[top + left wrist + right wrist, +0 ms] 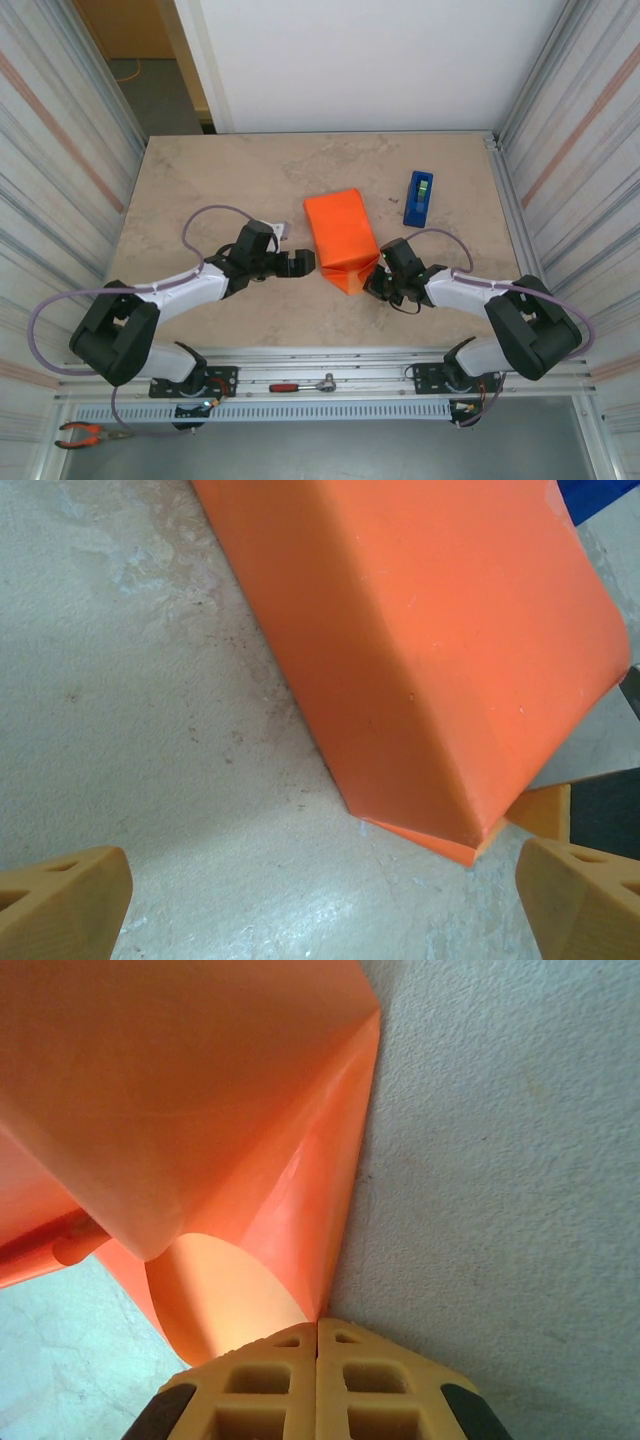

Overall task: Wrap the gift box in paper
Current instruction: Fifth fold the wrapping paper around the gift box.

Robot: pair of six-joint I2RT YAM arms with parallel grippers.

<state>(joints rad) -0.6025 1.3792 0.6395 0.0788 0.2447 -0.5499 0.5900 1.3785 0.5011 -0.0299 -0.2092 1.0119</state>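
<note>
The orange paper (pixel 338 232) lies folded over the gift box, which is hidden under it, at the table's middle. Its near end tapers to a loose folded point. My right gripper (pixel 375 282) is at the near right corner of the package, shut on the paper's folded edge (pixel 340 1210); in the right wrist view its jaws (pixel 317 1325) meet with the fold running in between the tips. My left gripper (pixel 305 262) stands open just left of the package's near end, apart from it. The left wrist view has the paper (pixel 430 630) ahead of the spread fingers (pixel 70 900).
A blue tape dispenser (pixel 418 197) stands to the right of the package, near the right wall. Ribbed metal walls close in both sides of the table. A ratchet (pixel 300 384) and pliers (pixel 85 433) lie on the rail in front of the arm bases.
</note>
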